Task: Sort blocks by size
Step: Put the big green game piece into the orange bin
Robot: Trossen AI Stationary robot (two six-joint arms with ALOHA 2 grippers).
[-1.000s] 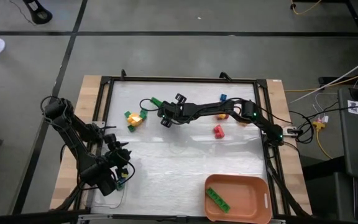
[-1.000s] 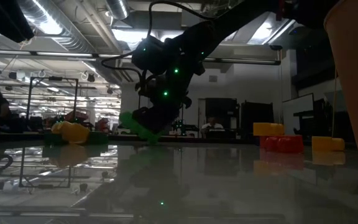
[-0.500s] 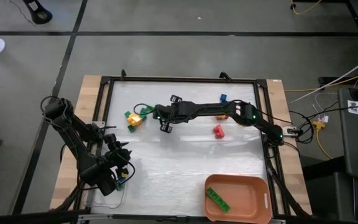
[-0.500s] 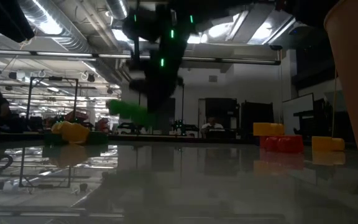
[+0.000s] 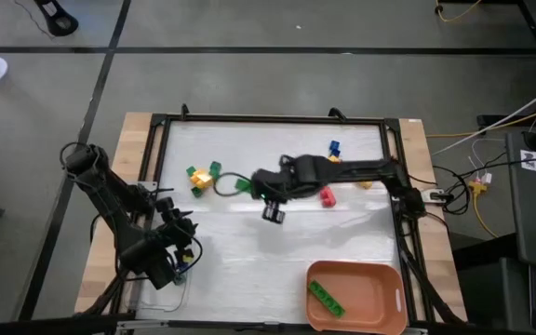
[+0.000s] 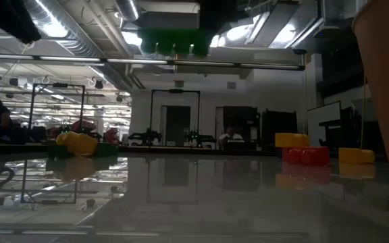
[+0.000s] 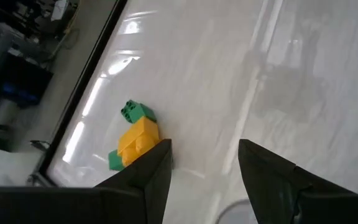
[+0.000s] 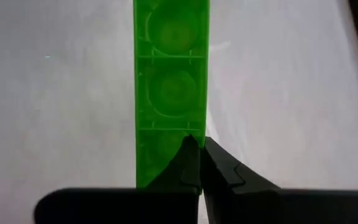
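White tabletop (image 5: 277,261) spreads beneath the right gripper (image 5: 247,185), whose jaws are pinched tight on one end of a long green brick (image 8: 171,93) lifted clear, well away from the orange tray (image 5: 384,316). Carry it level to the tray's green brick (image 5: 325,296) and release low. It is translucent, hollow-backed and slim.

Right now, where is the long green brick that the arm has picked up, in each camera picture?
High view: long green brick, mid-table, at the right end effector.
Low view: top centre, lifted well off the table.
Left wrist view: not in it.
Right wrist view: centre, pinched at one end.
Shared landmark: yellow-and-green brick cluster.
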